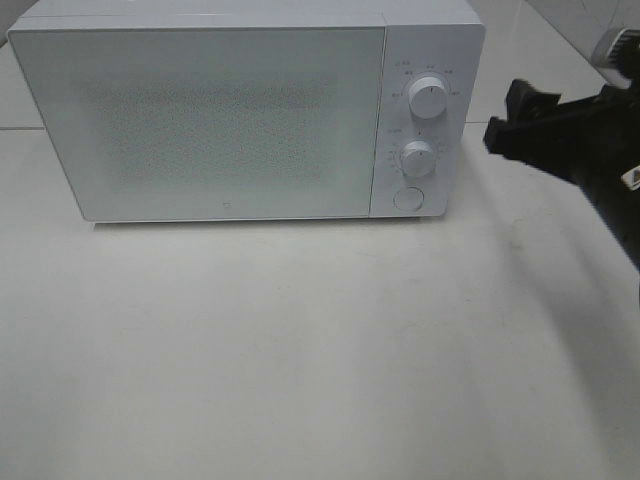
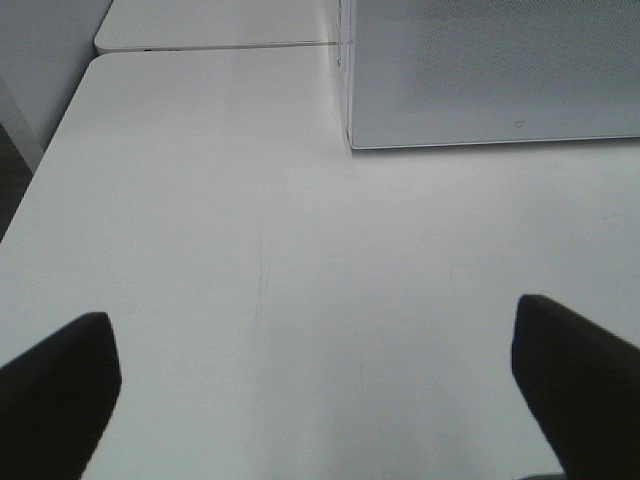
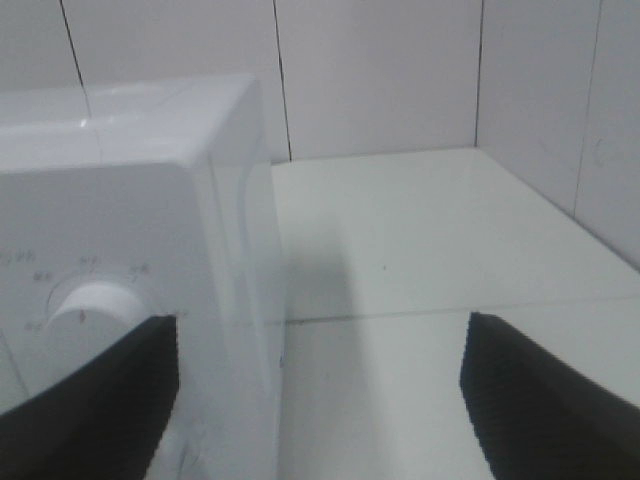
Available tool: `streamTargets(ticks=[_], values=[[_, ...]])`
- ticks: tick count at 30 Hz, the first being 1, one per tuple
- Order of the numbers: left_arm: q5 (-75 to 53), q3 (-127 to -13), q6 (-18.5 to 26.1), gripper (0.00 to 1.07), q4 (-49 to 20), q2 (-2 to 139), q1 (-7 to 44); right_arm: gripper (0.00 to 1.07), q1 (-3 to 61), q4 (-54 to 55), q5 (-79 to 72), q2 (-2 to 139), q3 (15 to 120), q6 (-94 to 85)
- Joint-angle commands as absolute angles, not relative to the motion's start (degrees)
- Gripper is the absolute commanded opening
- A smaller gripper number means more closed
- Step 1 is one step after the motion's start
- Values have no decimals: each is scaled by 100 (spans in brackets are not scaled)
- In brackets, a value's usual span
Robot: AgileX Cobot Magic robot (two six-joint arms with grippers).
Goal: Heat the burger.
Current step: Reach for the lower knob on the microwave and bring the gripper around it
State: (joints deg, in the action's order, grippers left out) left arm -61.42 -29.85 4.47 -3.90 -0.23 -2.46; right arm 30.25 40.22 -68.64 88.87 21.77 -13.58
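Both sets spread wide and empty: right fingers [image 1: 505, 140] hang just beside the microwave's [image 1: 220, 30] upper knob [image 1: 429, 96], which lies to their left, left fingers [image 2: 60, 390] over bare tabletop [image 2: 300, 250]; burger unseen, presumably behind the shut door [image 1: 210, 120].

The left claw [image 2: 318, 385] and right claw [image 1: 506, 113] both hang wide open, empty.

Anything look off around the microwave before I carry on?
Nothing stands out. The microwave sits square on the table, door shut, upper knob and lower knob intact. The right gripper hangs open beside it, touching nothing. The burger is in no view.
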Motion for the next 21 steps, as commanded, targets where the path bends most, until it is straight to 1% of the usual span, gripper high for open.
streamTargets(ticks=[1,2,3,5,8,17,21], values=[[-6154,-2962,424,100,-418,-155,-246,76,3518,4584,-7477,9213,2229,-1404],[-6154,-2962,424,100,-418,-155,-246,76,3833,5145,-7523,9397,2361,-1473],[-6154,-2962,424,100,-418,-155,-246,76,3833,5145,-7523,9397,2361,-1473],[-6154,-2962,424,100,-418,-155,-246,76,4206,5678,-7603,9683,2636,-1759],[-6154,-2962,424,100,-418,-155,-246,76,4395,5735,-7620,9969,2911,-1868],[-6154,-2962,424,100,-418,-155,-246,76,4423,6028,-7500,10520,3512,-1851],[-6154,-2962,424,100,-418,-155,-246,76,4423,5987,-7414,10726,3747,-1851]])
